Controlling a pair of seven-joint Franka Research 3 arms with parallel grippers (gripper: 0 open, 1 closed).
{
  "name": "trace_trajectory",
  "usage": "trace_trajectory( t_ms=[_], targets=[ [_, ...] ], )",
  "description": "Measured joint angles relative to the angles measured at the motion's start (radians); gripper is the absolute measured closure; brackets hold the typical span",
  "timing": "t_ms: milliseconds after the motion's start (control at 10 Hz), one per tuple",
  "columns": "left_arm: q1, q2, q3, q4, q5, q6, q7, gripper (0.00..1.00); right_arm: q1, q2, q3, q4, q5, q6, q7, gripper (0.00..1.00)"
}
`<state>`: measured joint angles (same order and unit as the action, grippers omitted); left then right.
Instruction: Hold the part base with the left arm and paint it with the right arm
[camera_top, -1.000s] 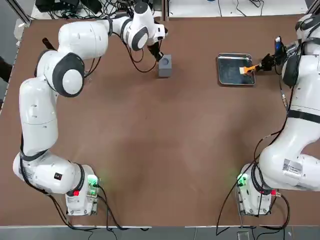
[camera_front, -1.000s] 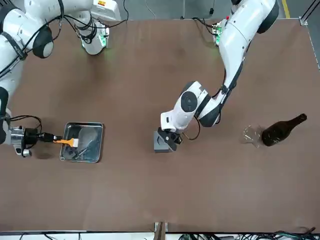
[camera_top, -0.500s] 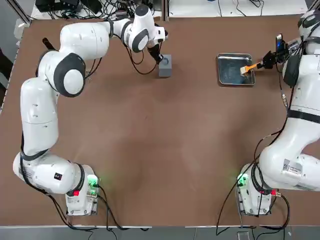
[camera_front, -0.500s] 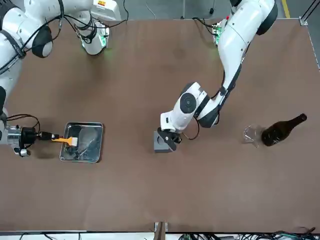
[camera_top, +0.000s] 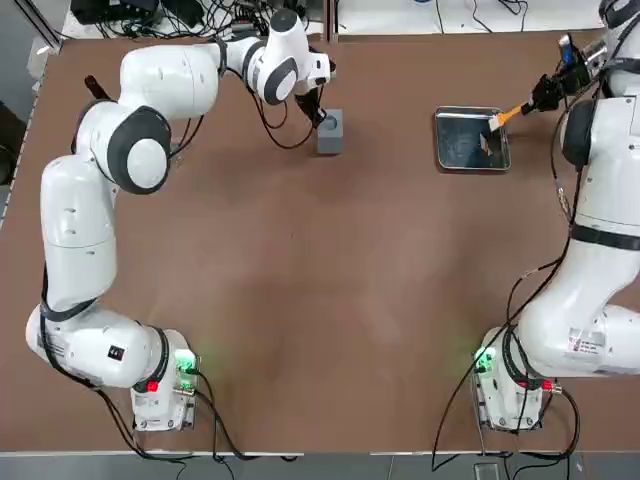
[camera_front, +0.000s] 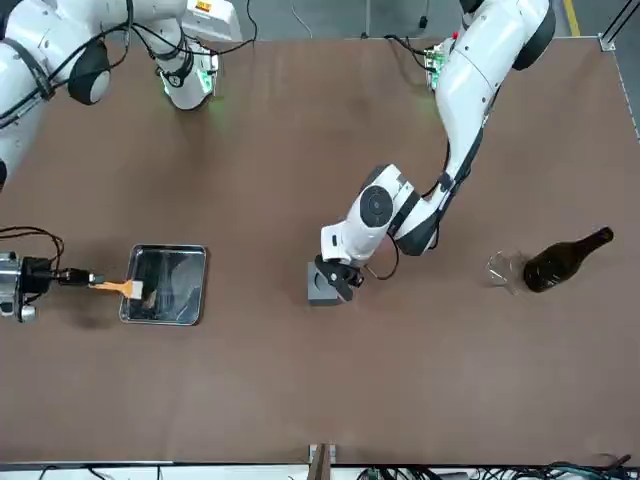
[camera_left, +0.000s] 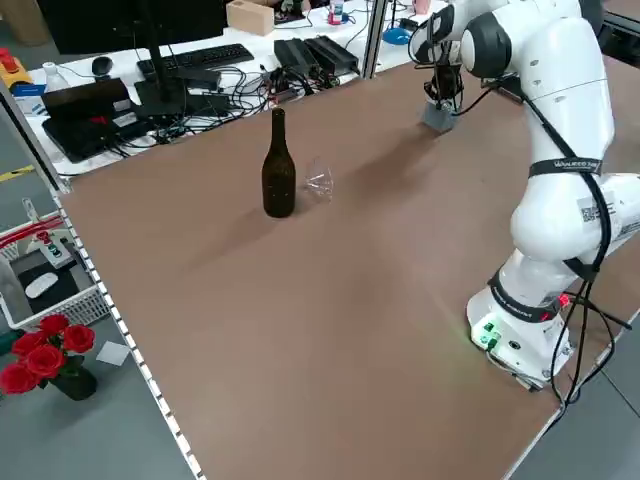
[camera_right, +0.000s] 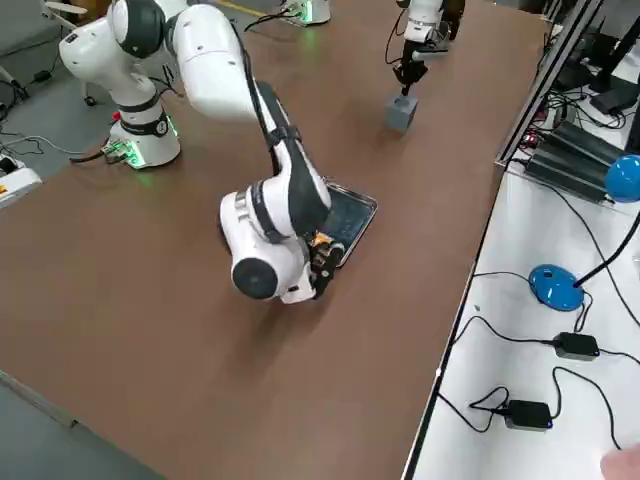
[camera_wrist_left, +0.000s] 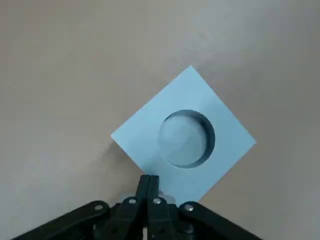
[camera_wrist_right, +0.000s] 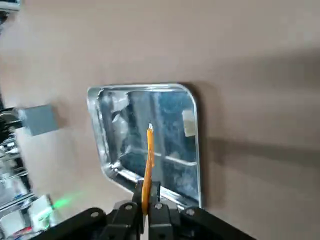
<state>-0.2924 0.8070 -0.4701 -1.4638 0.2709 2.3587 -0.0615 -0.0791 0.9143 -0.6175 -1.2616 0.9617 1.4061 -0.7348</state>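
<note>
Right end effector sits half cut off at the front view's edge. Brush bristles too small to read; left end effector contact with the part base unclear overhead

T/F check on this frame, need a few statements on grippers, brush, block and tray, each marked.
1. The right gripper is shut on the brush. True.
2. The brush's bristles rest on the grey block. False: they are over the metal tray, far from the block.
3. The left gripper is shut, its fingertips at an edge of the block's top face. True.
4. The block lies inside the tray. False: it stands on the bare table, apart from the tray.
5. The dark bottle lies on its side. False: it stands upright beside a clear glass.
</note>
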Motion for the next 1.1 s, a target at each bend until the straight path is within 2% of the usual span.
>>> trace_trajectory(
  t_ms=[100,400,600,800,900,1100],
  targets=[
    [0.000,0.000,0.000,0.000,0.000,0.001,0.000,0.98,0.020,-0.040,0.041,0.000,-0.108,0.053,0.066,0.95],
    [0.002,0.000,0.001,0.003,0.000,0.001,0.000,0.98,0.048,-0.221,0.318,-0.018,-0.533,0.199,0.410,0.95],
    [0.000,0.000,0.000,0.003,0.000,0.001,0.000,0.98,0.057,-0.336,0.432,-0.140,-0.725,0.356,0.479,0.95],
    [-0.001,0.000,0.000,0.004,0.000,0.001,0.000,0.98,0.056,-0.416,0.506,-0.305,-0.875,0.525,0.482,0.95],
    [-0.002,0.000,0.000,0.004,0.000,0.001,0.000,0.98,0.057,-0.432,0.529,-0.361,-0.928,0.572,0.482,0.95],
    [-0.002,0.000,0.000,0.004,0.000,0.001,0.000,0.97,0.057,-0.439,0.546,-0.437,-1.016,0.633,0.488,0.95]
  ],
)
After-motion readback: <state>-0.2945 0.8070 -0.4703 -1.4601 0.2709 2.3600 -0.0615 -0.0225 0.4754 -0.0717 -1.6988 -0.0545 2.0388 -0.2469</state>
